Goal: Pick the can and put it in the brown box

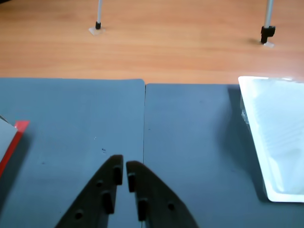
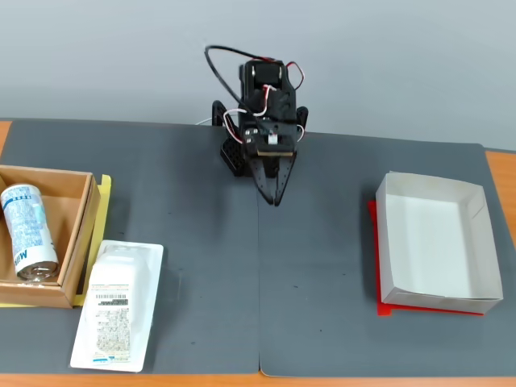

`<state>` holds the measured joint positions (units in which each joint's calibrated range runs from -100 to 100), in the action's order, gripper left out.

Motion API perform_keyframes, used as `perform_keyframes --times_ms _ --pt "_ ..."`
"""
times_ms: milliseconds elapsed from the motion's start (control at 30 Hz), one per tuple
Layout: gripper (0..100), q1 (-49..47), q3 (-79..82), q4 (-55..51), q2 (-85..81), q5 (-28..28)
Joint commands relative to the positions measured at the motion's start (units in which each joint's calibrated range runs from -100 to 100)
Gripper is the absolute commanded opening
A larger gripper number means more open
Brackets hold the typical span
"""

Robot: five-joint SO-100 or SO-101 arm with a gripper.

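The can [image 2: 28,230], white with light-blue patterning and a silver end, lies on its side inside the brown box [image 2: 87,235] at the left edge of the fixed view. My gripper [image 2: 276,198] hangs over the middle of the grey mat, far to the right of the box, tilted well forward. In the wrist view my gripper [image 1: 124,165] is at the bottom edge, its jaws nearly touching and holding nothing. The can and the brown box are out of the wrist view.
A flat white plastic packet [image 2: 117,305] with a barcode label lies next to the brown box; it also shows in the wrist view [image 1: 278,137]. A white shallow box [image 2: 435,242] stands on a red sheet [image 1: 14,137]. Two thin stand legs [image 1: 98,23] rest on the wooden table.
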<state>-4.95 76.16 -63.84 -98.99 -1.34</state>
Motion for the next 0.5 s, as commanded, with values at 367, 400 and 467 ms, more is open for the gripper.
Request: perform_keyframes --times_ms 367,400,467 --pt "1 0.73 21.76 7.99 -0.68 -0.12" --pt "1 0.73 21.76 7.81 -0.84 -0.12" --pt "1 0.73 21.67 7.12 -0.84 -0.17"
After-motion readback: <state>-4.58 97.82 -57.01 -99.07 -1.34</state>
